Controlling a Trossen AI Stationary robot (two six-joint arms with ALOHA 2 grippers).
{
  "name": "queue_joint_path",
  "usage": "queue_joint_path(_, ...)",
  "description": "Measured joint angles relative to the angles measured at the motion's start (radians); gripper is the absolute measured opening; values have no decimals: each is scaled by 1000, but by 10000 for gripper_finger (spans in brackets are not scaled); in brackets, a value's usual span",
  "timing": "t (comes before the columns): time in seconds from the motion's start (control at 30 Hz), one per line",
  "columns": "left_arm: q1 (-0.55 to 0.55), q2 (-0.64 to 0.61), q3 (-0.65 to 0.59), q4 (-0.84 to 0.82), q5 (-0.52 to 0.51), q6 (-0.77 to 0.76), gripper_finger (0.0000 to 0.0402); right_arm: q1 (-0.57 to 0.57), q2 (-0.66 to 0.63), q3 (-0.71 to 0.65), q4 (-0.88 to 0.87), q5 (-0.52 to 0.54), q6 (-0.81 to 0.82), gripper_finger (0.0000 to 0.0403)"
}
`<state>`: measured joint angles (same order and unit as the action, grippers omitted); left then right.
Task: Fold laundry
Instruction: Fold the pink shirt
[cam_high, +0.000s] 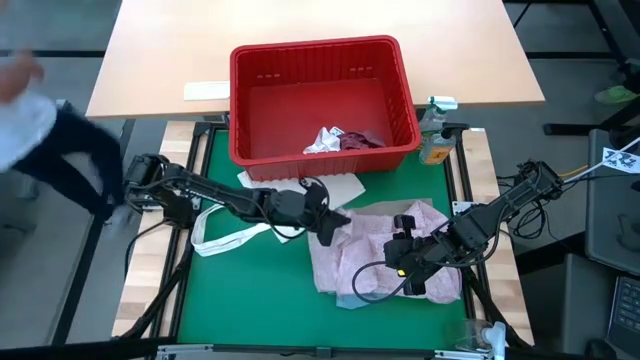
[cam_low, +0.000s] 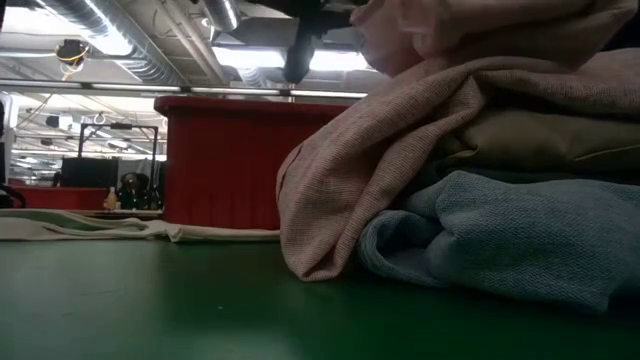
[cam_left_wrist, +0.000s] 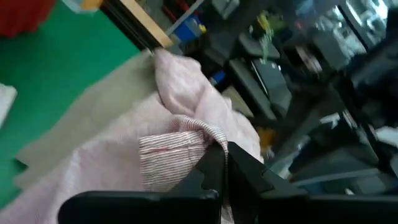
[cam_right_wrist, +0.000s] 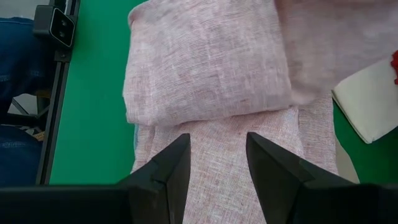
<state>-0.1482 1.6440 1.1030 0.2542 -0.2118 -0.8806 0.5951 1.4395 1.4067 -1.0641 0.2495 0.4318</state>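
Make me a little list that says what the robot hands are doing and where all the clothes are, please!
left gripper: shut on a bunched edge of the pink garment
right gripper: open, hovering over the pink garment, not gripping it
pile: pink garment on top, beige garment under it, light blue garment at the bottom
red basket: behind the pile, a white piece and a maroon piece inside
tote bag: flat on the green mat, under the left arm

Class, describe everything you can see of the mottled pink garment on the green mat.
The mottled pink garment is a thin woven cloth, finely striped, lying crumpled on the green mat, over beige and light blue pieces. The left gripper is shut on its edge, lifting a fold. The right gripper hangs open just above it.
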Motion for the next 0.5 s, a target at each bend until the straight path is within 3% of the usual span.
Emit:
queue_joint_path(0.17,-7,23,2,130,-36,-3,3,0,0,0,0,0,0,156)
queue_joint_path(0.5,-12,193,14,385,-32,-7,4,0,0,67,-85,-69,-23,156)
